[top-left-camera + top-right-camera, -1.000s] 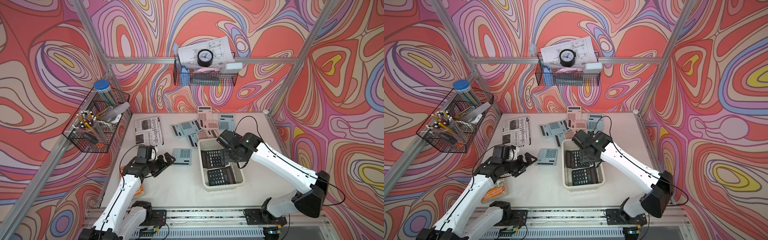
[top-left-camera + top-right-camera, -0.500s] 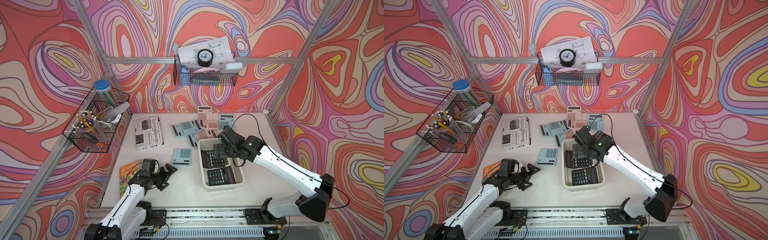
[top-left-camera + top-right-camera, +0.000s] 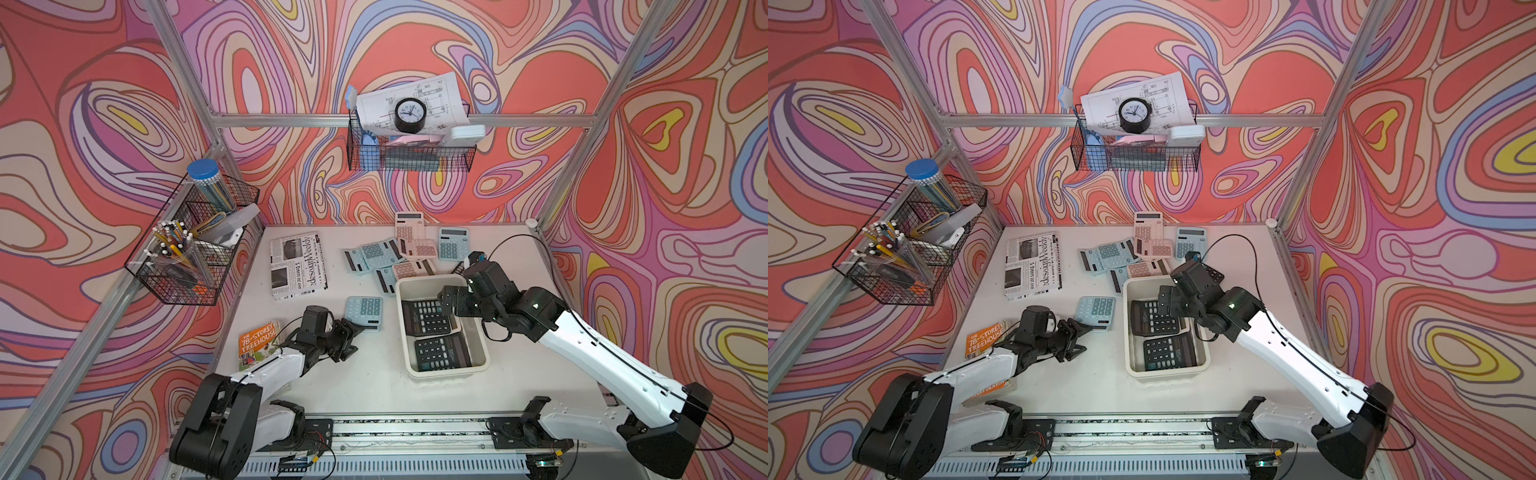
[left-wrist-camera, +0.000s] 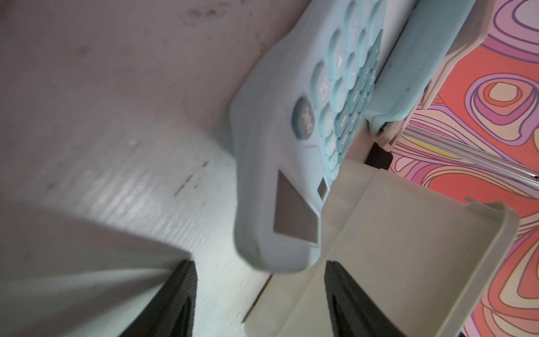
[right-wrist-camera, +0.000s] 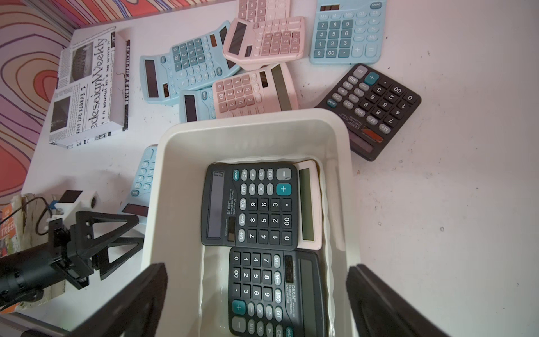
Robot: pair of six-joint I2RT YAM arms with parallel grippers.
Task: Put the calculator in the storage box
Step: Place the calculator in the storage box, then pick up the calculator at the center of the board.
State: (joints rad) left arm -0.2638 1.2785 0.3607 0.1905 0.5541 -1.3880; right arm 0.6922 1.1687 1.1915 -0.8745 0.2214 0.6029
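The cream-white storage box (image 3: 444,371) (image 3: 1167,371) (image 5: 253,116) (image 4: 393,248) lies mid-table. It holds two black calculators (image 3: 428,318) (image 3: 442,353) (image 5: 253,204) (image 5: 271,294), the far one lying on a white one. My right gripper (image 3: 451,299) (image 3: 1167,301) (image 5: 258,277) hovers open above the box's far half, holding nothing. A light blue calculator (image 3: 365,312) (image 3: 1096,312) (image 4: 277,175) (image 5: 143,175) lies flat just left of the box. My left gripper (image 3: 353,332) (image 3: 1077,332) (image 4: 259,271) is low on the table, jaws apart, the calculator's near corner just ahead of its fingertips.
Several blue and pink calculators (image 3: 399,253) are piled behind the box, with a black one (image 5: 370,108) to their right. A newspaper-print book (image 3: 297,266) lies at the back left and an orange book (image 3: 257,343) by my left arm. Wire baskets (image 3: 191,245) (image 3: 409,153) hang on the walls.
My left arm has dropped low to the table and its gripper has come up to the blue calculator's near corner, jaws narrower than before. The right gripper stays open over the box.
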